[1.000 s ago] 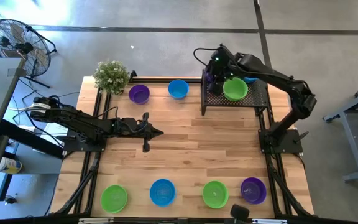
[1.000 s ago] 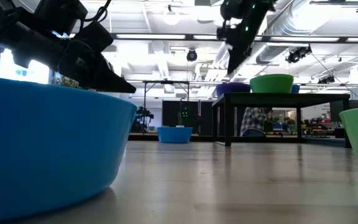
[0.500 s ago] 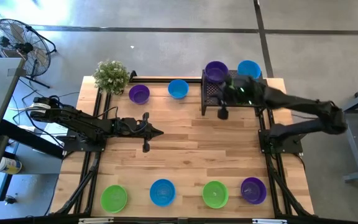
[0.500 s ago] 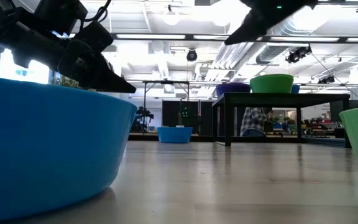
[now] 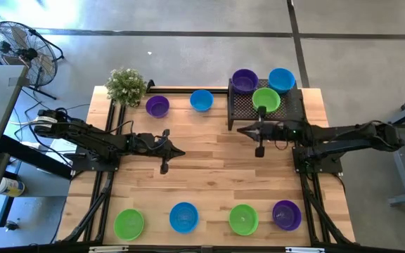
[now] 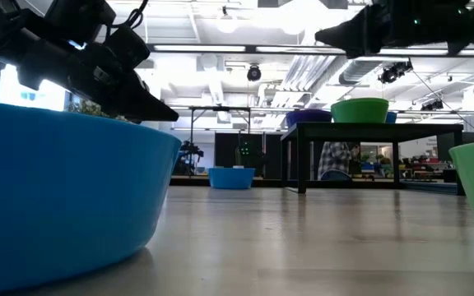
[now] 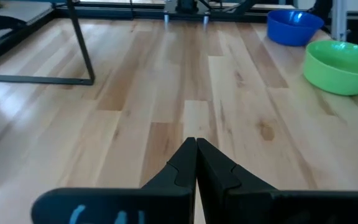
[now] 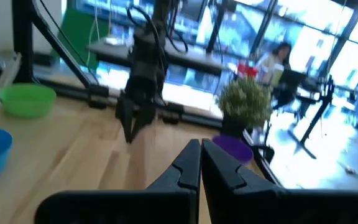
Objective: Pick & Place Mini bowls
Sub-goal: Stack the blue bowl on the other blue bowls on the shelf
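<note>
Right tool [image 5: 243, 129] withdrawn from tray [image 5: 287, 112] (green bowl [image 5: 266, 100] left there), fingers together.

We are seeing purple bowls [image 5: 245, 81], blue bowls [image 5: 201, 100] and bright green bowls [image 5: 266, 100], a black mesh tray [image 5: 241, 109] and a pale wooden table [image 5: 209, 176].

It is bright in here. Strong white light comes from the ceiling lamps and the big windows, and it glares. The wood surface [image 5: 209, 161] shines pale. The close blue bowl [image 6: 64, 193] looks fuzzy. The right wrist view is smeared and blurry.
</note>
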`<control>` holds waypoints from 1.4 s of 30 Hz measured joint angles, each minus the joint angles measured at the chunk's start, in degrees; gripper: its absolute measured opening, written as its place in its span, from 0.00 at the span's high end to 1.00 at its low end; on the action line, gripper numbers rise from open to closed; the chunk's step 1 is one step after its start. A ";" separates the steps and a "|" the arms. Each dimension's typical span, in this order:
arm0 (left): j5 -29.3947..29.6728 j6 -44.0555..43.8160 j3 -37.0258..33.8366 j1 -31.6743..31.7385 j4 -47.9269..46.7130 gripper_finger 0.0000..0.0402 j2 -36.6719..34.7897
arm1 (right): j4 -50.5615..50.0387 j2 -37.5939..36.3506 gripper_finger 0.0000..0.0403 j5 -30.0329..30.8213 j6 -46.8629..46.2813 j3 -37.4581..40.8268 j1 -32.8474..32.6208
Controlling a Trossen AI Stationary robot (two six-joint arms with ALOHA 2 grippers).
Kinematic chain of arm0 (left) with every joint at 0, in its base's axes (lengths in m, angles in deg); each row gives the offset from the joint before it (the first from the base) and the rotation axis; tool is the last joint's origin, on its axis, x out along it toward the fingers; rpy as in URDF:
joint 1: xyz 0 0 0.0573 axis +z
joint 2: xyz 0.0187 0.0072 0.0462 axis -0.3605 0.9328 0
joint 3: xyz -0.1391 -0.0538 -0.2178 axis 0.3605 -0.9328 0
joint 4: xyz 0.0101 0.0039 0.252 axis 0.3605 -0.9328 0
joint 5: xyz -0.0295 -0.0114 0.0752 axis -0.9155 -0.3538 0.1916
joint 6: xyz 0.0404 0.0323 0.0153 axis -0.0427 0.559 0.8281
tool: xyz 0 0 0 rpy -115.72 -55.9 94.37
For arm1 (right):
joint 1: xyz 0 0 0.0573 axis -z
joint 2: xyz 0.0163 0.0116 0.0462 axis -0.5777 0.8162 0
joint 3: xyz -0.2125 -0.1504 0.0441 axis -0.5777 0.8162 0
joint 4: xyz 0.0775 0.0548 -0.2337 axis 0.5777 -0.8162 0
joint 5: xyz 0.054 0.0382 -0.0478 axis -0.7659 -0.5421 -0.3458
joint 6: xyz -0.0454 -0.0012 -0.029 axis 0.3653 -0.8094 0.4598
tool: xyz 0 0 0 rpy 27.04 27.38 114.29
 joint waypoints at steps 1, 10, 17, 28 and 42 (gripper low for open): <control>-0.24 -0.39 0.00 0.00 0.00 1.00 0.00 | 2.63 0.02 1.00 -0.02 0.03 1.21 -0.28; -3.43 -2.07 0.79 -0.02 -2.69 1.00 0.00 | 7.17 0.01 0.99 -0.03 0.23 2.97 -0.61; -2.94 -2.18 7.28 -3.24 -16.16 1.00 0.00 | 7.06 0.02 1.00 -0.03 0.55 2.97 -0.61; 7.03 -3.63 15.92 -12.79 -31.04 0.99 0.52 | 4.87 0.02 0.99 -0.05 -1.20 2.95 -0.61; 10.45 -6.79 19.52 -18.63 -36.03 0.71 0.52 | 3.35 0.04 0.99 -0.05 -2.40 2.95 -0.61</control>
